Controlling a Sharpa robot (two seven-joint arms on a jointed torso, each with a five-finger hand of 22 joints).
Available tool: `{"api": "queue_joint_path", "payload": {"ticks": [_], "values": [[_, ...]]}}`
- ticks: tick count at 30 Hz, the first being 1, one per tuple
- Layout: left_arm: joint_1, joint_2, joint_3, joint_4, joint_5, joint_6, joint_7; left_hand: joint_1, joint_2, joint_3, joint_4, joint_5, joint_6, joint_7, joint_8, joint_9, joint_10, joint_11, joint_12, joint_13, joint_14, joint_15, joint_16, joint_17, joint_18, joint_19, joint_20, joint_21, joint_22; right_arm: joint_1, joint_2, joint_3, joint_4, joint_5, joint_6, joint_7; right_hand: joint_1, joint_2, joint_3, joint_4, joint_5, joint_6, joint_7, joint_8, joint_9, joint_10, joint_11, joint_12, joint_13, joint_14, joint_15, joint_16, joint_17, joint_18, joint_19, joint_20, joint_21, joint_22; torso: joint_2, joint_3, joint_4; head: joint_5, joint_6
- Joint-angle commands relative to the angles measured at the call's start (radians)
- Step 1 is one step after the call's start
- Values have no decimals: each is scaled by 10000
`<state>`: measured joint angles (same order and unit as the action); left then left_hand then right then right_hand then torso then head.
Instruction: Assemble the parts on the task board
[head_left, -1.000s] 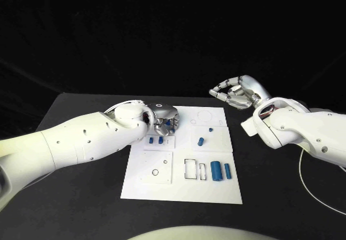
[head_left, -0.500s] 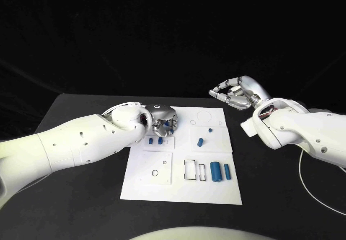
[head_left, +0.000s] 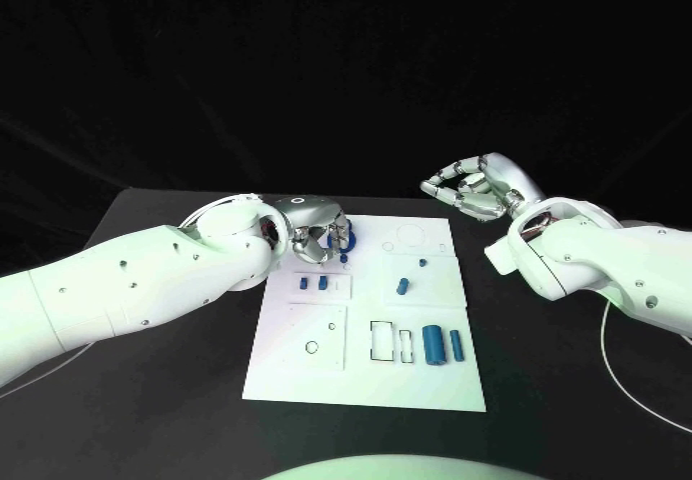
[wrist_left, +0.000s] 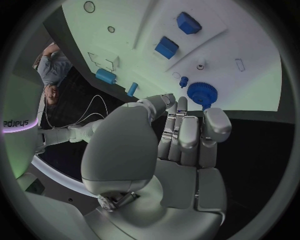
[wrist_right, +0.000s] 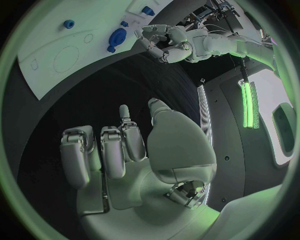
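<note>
The silver left hand (head_left: 317, 236) is being kept curled and empty beside the blue toothed plastic gear (wrist_left: 201, 93) on the white flat task board (head_left: 310, 385), while the silver right hand (head_left: 472, 188) is being kept curled on nothing.

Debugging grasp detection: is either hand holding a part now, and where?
Neither. The blue gear-shaped disc lies on the white task board beyond the left hand; the right hand is empty.

The left hand (wrist_left: 181, 135) is hovering empty with fingers curled, fingertips just beside a blue gear (wrist_left: 201, 93) lying on the task board (wrist_left: 250, 65)
</note>
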<state>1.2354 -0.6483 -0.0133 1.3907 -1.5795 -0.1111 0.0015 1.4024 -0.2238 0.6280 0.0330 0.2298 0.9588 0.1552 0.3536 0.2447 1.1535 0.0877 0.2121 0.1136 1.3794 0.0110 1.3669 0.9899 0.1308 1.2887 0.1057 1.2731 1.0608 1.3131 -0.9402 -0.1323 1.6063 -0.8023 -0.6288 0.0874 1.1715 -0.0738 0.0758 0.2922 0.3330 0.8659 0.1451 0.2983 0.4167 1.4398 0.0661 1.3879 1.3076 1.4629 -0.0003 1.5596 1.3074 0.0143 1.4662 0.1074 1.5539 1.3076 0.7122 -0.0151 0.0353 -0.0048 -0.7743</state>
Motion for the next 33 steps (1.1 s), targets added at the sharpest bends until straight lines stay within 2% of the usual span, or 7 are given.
{"api": "queue_joint_path", "payload": {"ticks": [1, 4, 6, 14, 20, 24, 33], "values": [[16, -205, 39, 216, 380, 15, -142, -132, -7, -17, -16, -43, 93, -12, -39, 17, 108, -4, -56, -9, 53, 11, 10, -20, -197, 84, 17, 60, 15, -8, -4, 0, 0, -50, 41, 80, 71, 31, -71, -6, 67, -9, 9, 36, -4, -36, -18, -19, 1211, 1000, -68, -45, 2347, -93, 954, -98, -23, 2526, -5, 16, -12, 22, 13], [20, -387, 58, 284, 461, 147, -187, -144, -12, -23, -15, -44, 102, -17, -42, 19, 120, -7, -65, -8, 56, 8, 12, -19, -199, 86, 19, 64, 21, -8, -7, 0, -2, -49, 45, 74, 71, 31, -71, -6, 67, -9, 9, 36, -4, -36, -18, -19, 1211, 1000, -68, -45, 2347, -93, 954, -98, -23, 2526, -1, 27, -14, 43, 36], [16, -479, 62, 271, 519, 232, -204, -156, -18, -29, -14, -46, 107, -20, -46, 20, 129, -9, -75, -7, 54, 7, 8, -32, -198, 82, 20, 61, 16, -9, -7, 0, -4, -48, 48, 73, 71, 31, -71, -6, 67, -9, 9, 36, -4, -36, -18, -19, 1211, 1000, -68, -45, 2347, -93, 954, -98, -23, 2526, 12, 14, -9, 42, 53], [-35, -561, 28, 99, 644, 164, -104, -178, -42, -39, -21, -44, 93, -18, -78, 17, 124, -4, -123, -14, 56, 11, 12, -27, -188, 60, 15, 43, -14, -10, 8, 0, -19, -44, 52, 71, 71, 31, -71, -6, 67, -9, 9, 36, -4, -36, -18, -19, 1211, 1000, -68, -45, 2347, -93, 954, -98, -23, 2526, 18, 17, -29, 41, 144], [-50, -466, 14, 79, 624, -112, 35, -400, -277, -135, 22, -35, -272, 115, -445, -80, -112, 133, -516, -92, -81, 125, -72, -303, -138, -145, 64, -138, -281, -12, 26, 0, -29, -36, 58, 68, 71, 31, -71, -6, 67, -9, 9, 36, -4, -36, -18, -19, 1211, 1000, -68, -45, 2347, -93, 954, -98, -23, 2526, 23, 26, -52, 74, 170], [-53, -383, -1, 60, 519, -98, 28, -527, -414, -255, 70, -37, -457, 134, -630, -128, -234, 185, -671, -119, -230, 173, -160, -600, -73, -350, 113, -338, -581, -12, 31, 0, -35, -31, 64, 62, 71, 31, -71, -6, 67, -9, 9, 36, -4, -36, -18, -19, 1211, 1000, -68, -45, 2347, -93, 954, -98, -23, 2526, 23, 36, -34, 55, 183], [-129, 47, -184, -232, -10, -14, -306, -716, -582, -619, 162, -32, -644, 156, -855, -175, -534, 238, -819, -135, -418, 228, -227, -908, -14, -554, 175, -562, -877, -13, 81, 0, -52, -18, 76, 61, 71, 31, -71, -6, 67, -9, 9, 36, -4, -36, -18, -19, 1211, 1000, -68, -45, 2347, -93, 954, -98, -23, 2526, 42, 20, -37, 44, 165]]}}
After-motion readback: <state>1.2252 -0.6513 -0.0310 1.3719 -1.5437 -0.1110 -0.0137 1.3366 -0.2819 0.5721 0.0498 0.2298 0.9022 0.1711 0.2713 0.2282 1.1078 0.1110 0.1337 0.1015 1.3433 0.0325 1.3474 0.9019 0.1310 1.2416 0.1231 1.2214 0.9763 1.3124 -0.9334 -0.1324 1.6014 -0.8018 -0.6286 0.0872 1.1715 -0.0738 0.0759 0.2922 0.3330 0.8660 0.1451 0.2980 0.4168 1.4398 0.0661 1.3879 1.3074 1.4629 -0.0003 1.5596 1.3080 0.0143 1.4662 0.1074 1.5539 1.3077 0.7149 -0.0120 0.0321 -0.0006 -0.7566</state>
